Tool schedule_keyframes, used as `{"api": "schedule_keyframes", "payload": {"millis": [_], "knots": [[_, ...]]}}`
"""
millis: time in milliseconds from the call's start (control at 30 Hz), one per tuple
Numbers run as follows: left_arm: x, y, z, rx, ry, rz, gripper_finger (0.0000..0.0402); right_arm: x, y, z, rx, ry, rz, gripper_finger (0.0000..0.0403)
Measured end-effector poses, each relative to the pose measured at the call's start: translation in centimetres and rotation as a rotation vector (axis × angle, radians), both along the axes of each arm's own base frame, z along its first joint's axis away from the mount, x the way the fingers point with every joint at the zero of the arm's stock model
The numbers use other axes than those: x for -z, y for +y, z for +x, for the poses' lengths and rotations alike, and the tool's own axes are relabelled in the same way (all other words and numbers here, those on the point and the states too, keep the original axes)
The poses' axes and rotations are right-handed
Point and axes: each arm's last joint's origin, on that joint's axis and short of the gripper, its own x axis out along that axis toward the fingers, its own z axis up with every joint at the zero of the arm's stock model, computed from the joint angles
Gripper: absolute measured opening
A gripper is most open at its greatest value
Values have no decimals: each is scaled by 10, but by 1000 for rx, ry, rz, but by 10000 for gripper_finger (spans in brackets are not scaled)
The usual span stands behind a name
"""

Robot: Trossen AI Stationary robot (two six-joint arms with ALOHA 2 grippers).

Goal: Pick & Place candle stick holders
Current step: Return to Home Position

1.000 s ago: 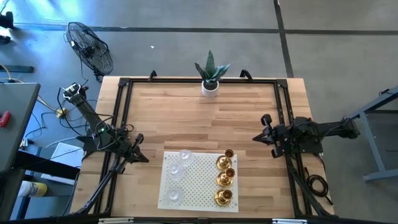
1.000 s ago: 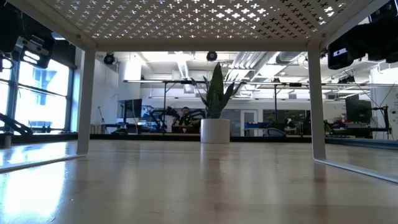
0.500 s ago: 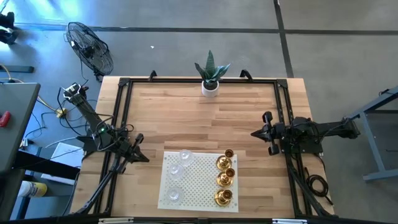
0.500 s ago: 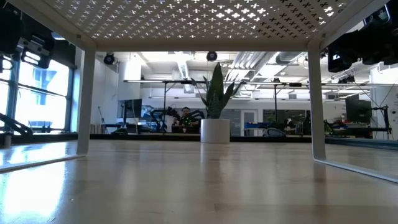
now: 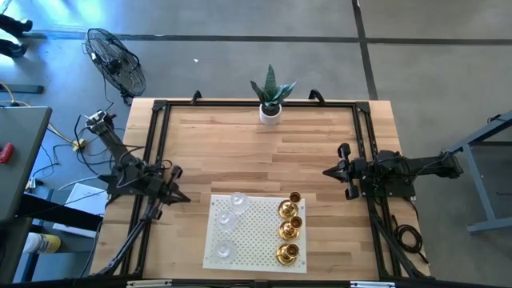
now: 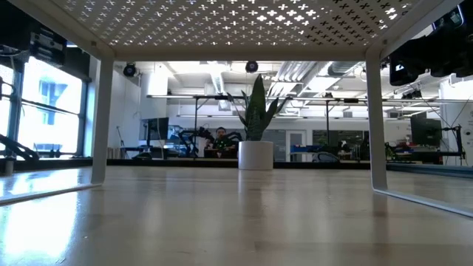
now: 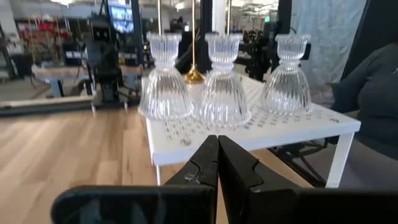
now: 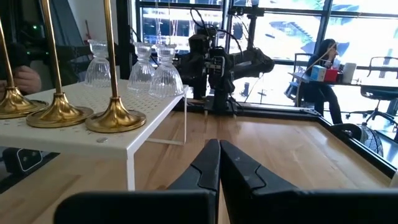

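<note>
The candle stick holders stand where they stood a second ago, all on top of the white perforated shelf [image 5: 256, 228] at the near middle of the desk [image 5: 240, 152]. I count six of them: three glass candle stick holders [image 5: 225, 216] in a row along the left side of the shelf, and three gold candle stick holders [image 5: 289, 230] in a row along its right side, every one upright. What has changed is the left arm: it has pulled back a little from the shelf, and the left pincer [image 5: 182, 197] now hangs above the left part of the desk, clenched on nothing, pointing at the glass row. The right pincer [image 5: 326, 172] is also clenched and empty; it has turned slightly and sits over the right part of the desk, well apart from the gold row. One white pot with a plant [image 5: 270, 114] stands at the far edge.
</note>
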Motion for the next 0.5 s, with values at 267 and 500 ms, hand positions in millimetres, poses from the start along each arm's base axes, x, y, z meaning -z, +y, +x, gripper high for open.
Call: {"api": "schedule_keyframes", "payload": {"millis": [267,500], "knots": [[-2,4,-3,-9,-47,65,0,0,0,0,0,0,0,0],[-8,10,-8,-23,-96,82,0,0,0,0,-1,0,0,1]]}}
